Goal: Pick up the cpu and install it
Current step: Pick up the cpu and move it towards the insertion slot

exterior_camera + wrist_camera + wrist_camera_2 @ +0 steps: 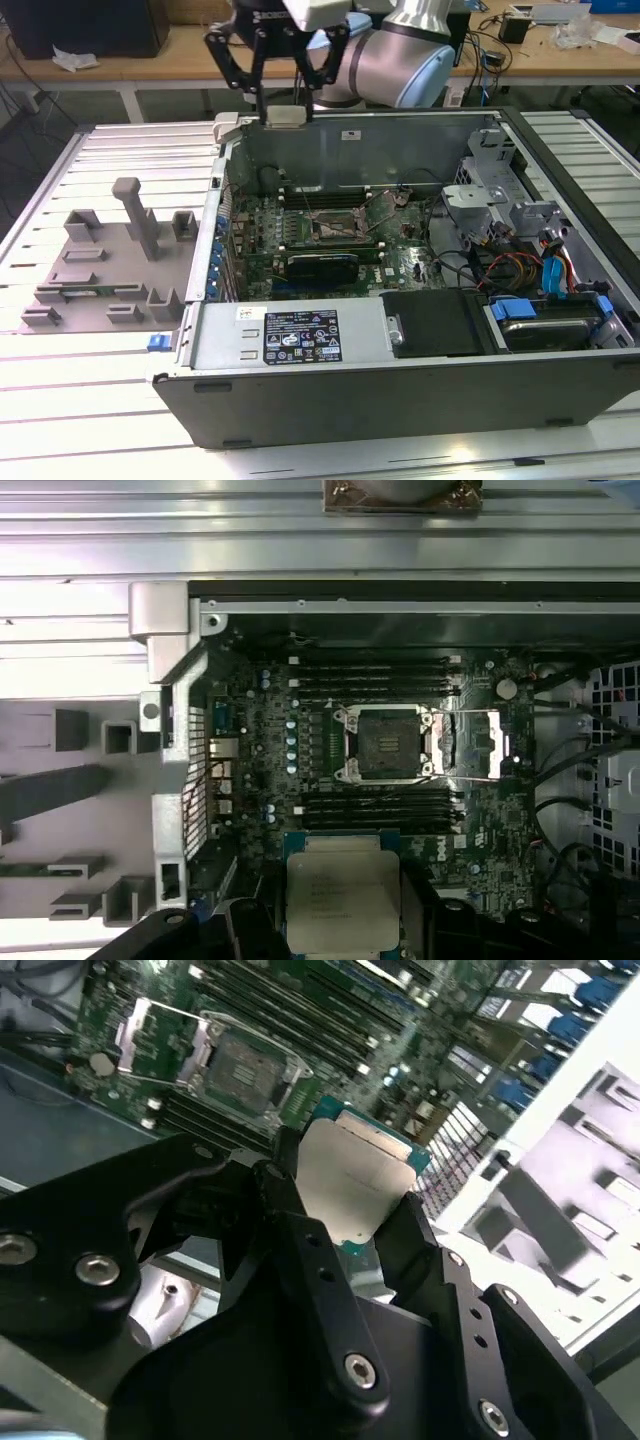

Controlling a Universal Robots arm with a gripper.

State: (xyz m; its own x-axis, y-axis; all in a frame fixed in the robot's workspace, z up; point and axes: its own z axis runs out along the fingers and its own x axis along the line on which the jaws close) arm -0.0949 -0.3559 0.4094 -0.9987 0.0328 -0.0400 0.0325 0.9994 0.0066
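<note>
Closest in, my gripper [348, 1188] is closed on the cpu [355, 1165], pinching its opposite edges above the open computer case [400, 395], near its back wall. I judge it light, stiff, slick-lidded and fragile underneath, so edges only. Below, the socket [388, 742] sits empty, its frame swung open. The case lies on a slatted metal table [80, 420]; wooden tables [120, 65] stand behind.

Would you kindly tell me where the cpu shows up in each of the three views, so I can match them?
Exterior view: the cpu is held in the claw above the open case, toward the exterior view's left.
Second wrist view: the cpu sits tilted in the claw.
First wrist view: the cpu shows its silver top, with the socket beyond it.
Shared landmark: the open socket.
</note>
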